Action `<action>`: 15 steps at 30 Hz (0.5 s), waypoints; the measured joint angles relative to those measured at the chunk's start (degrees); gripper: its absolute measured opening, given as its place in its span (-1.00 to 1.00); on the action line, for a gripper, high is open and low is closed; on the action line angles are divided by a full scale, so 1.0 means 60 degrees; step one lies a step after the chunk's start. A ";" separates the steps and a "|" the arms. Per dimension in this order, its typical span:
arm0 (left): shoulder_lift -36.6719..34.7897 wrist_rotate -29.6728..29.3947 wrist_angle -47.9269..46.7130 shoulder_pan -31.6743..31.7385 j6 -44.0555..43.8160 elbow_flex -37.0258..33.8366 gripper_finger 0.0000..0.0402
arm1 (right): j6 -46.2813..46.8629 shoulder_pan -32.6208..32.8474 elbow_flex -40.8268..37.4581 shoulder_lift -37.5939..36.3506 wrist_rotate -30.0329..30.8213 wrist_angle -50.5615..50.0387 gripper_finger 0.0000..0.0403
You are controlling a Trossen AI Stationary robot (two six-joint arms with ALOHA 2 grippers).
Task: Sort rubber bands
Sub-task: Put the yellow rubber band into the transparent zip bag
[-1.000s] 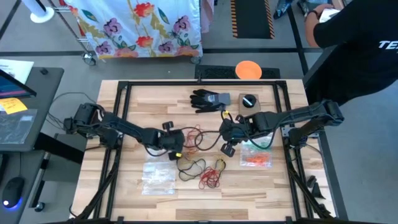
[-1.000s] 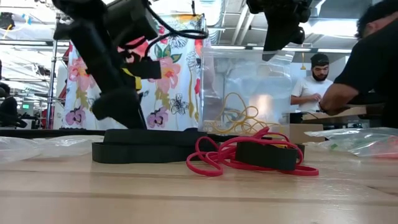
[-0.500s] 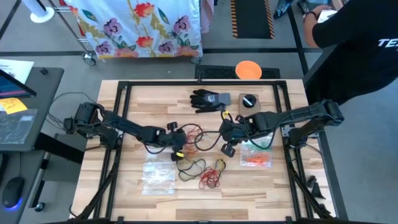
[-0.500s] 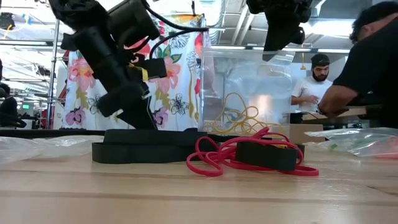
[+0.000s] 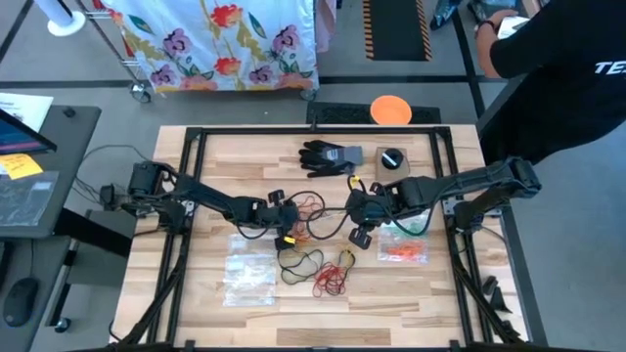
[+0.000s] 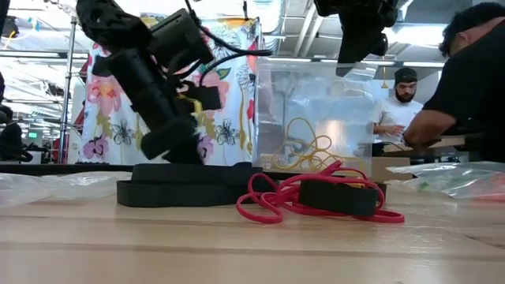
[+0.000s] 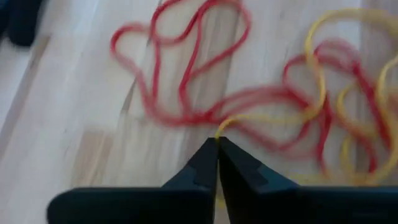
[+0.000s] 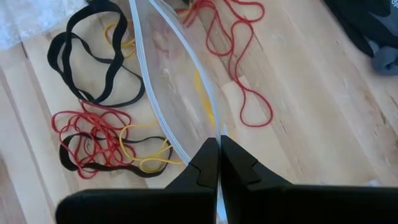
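Loose rubber bands lie mid-table: red and yellow ones [image 5: 306,209], black ones [image 5: 299,262], and a red tangle [image 5: 331,282]. My left gripper [image 5: 292,221] is down among the red and yellow bands, shut on a yellow band [image 7: 323,81]. My right gripper [image 5: 355,208] hovers above the table's middle, shut on a clear plastic bag [image 6: 314,110]. The bag hangs below it with yellow bands [image 6: 304,147] inside. My left gripper pinches one strand of the yellow band [image 7: 225,126] between its two fingertips. It comes slanting down from the table's left. The rest of the band lies on the wood, tangled with red bands [image 7: 186,81]. My right gripper pinches the clear bag's open-mouth rim [image 8: 210,127] between its two fingers, coming steeply from above. The bag hangs below the fingers with its mouth spread open. Whether its lower end touches the table I cannot tell.
A black glove [image 5: 329,156] and a small card with a black knob [image 5: 391,158] lie at the far side. Clear bags lie at near left [image 5: 248,274] and at right with orange [image 5: 401,252] and green bands [image 5: 412,226]. People stand beyond the table's right.
My left gripper has moved toward the table's right and down onto the red and yellow bands, tipping more steeply, and its fingers have shut on a yellow strand. My right gripper and the hanging bag have kept still.
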 joint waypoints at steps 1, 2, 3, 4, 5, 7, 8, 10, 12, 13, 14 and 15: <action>-0.0173 -0.0035 -0.0267 -0.0039 -0.0035 -0.0016 -0.96 | -0.0003 0.0000 0.0000 0.0000 0.0004 -0.0009 -0.97; -0.0342 -0.0102 -0.0564 -0.0087 -0.0086 -0.0026 -0.98 | -0.0004 0.0000 0.0000 0.0000 0.0002 -0.0004 -0.97; -0.0533 -0.0153 -0.0868 -0.0138 -0.0158 -0.0038 -0.99 | -0.0004 0.0000 0.0000 0.0000 0.0004 -0.0013 -0.97; -0.0762 -0.0288 -0.1178 -0.0216 -0.0258 -0.0041 -0.99 | -0.0005 -0.0002 0.0000 0.0000 0.0002 -0.0011 -0.97; -0.0997 -0.0478 -0.1403 -0.0294 -0.0373 -0.0038 -0.99 | -0.0007 -0.0004 0.0000 0.0000 0.0004 -0.0011 -0.97; -0.1512 -0.0865 -0.1855 -0.0494 -0.0589 -0.0027 -1.00 | -0.0007 0.0005 0.0000 0.0003 0.0004 -0.0004 -0.97; -0.1722 -0.0972 -0.1967 -0.0606 -0.0640 -0.0030 -1.00 | -0.0005 0.0007 0.0000 0.0004 0.0004 0.0006 -0.97; -0.2235 -0.1073 -0.1894 -0.0886 -0.0603 -0.0034 -1.00 | 0.0050 0.0007 0.0000 0.0004 0.0004 0.0118 -0.97; -0.2800 -0.1110 -0.1626 -0.1211 -0.0415 -0.0026 -1.00 | 0.0124 0.0007 0.0000 0.0004 0.0007 0.0197 -0.97; -0.3070 -0.1121 -0.1543 -0.1381 -0.0301 -0.0023 -1.00 | 0.0135 0.0007 0.0000 0.0004 0.0004 0.0237 -0.97; -0.3343 -0.1142 -0.1413 -0.1533 -0.0184 -0.0023 -1.00 | 0.0149 0.0007 0.0000 0.0004 0.0004 0.0236 -0.97; -0.3631 -0.1150 -0.1266 -0.1699 -0.0011 -0.0023 -1.00 | 0.0172 0.0007 0.0000 0.0004 0.0004 0.0287 -0.97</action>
